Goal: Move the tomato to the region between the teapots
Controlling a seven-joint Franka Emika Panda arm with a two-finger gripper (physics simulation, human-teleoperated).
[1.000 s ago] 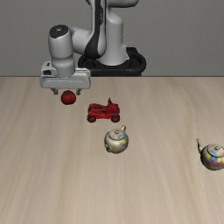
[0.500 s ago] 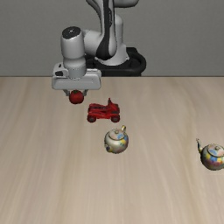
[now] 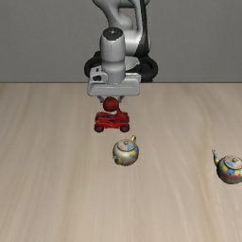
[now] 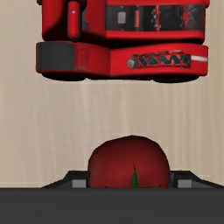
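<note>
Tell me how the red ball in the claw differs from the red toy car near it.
The tomato is round and smooth; the toy car is long and boxy, with moulded detail along its side. The tomato hangs in the air, gripped by the claw; the toy car stands on the table. The toy car is the wider of the two. Both are red.
</note>
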